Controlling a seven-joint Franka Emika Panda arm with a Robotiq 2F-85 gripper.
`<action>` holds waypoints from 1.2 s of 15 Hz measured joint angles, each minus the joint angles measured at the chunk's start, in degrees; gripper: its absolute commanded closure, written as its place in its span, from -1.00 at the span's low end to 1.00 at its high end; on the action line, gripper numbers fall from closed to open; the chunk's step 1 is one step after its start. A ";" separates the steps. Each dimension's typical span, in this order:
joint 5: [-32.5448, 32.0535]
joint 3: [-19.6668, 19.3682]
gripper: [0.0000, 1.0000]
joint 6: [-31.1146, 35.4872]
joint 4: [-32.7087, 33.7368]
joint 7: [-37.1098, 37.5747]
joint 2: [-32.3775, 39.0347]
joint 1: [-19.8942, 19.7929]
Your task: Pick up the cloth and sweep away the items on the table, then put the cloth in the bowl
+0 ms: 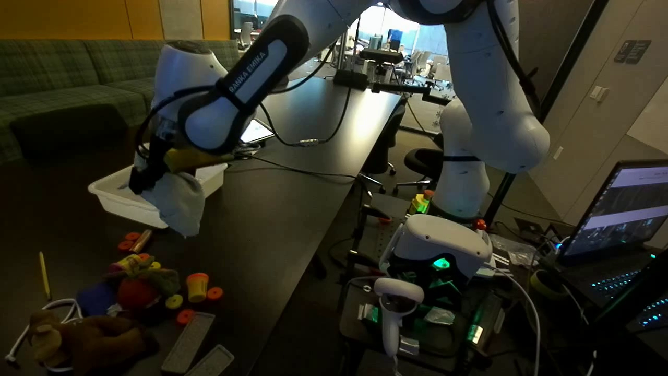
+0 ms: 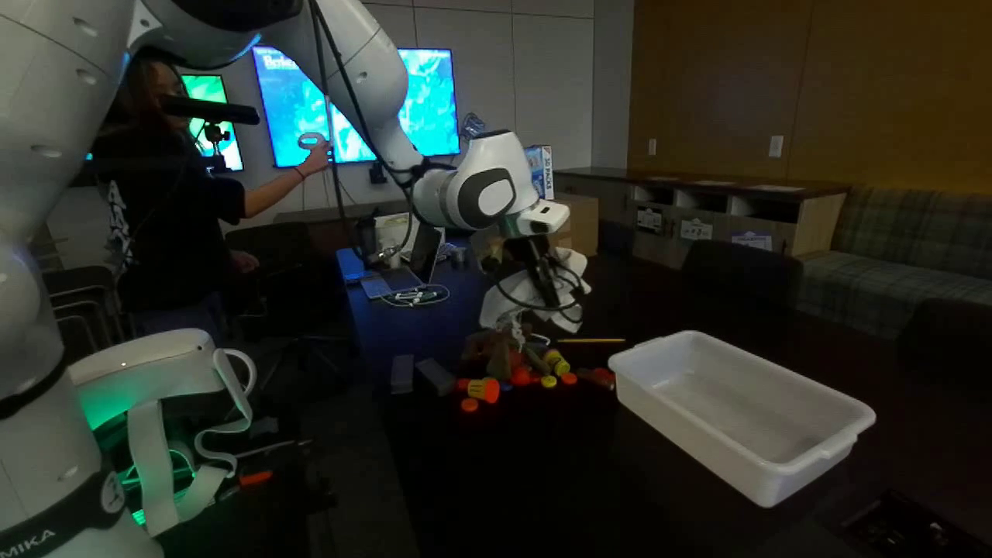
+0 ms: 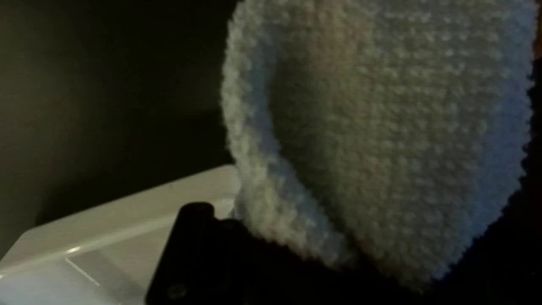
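Observation:
My gripper (image 1: 150,175) is shut on a white cloth (image 1: 180,203) and holds it above the table; its lower part hangs down. In an exterior view the cloth (image 2: 508,298) appears above the items. In the wrist view the cloth (image 3: 402,118) fills the right and hides most of the dark fingers. A white rectangular tub (image 2: 690,438) stands beside the items; no round bowl shows. The items are a brown plush toy (image 1: 94,339), a red and blue toy pile (image 1: 138,292), a yellow cup (image 1: 197,287), orange and yellow lids, grey blocks (image 1: 189,342) and a pencil (image 1: 45,277).
The tub rim (image 3: 127,209) shows below the gripper in the wrist view. A tablet (image 1: 255,130) and cables lie on the table behind the arm. A laptop (image 2: 399,279) stands at the table's far end. A person (image 2: 170,209) stands beside the table.

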 measured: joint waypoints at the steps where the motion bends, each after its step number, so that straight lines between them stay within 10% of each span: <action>1: -0.14 1.08 0.87 -1.87 2.48 -1.70 0.09 -2.91; 7: -0.15 6.93 0.85 -14.14 20.26 -8.46 6.39 -15.86; 16: -0.15 5.93 0.85 -20.00 43.25 -2.79 24.33 -19.83; 18: -0.15 3.93 0.09 -19.86 48.07 2.39 28.08 -19.82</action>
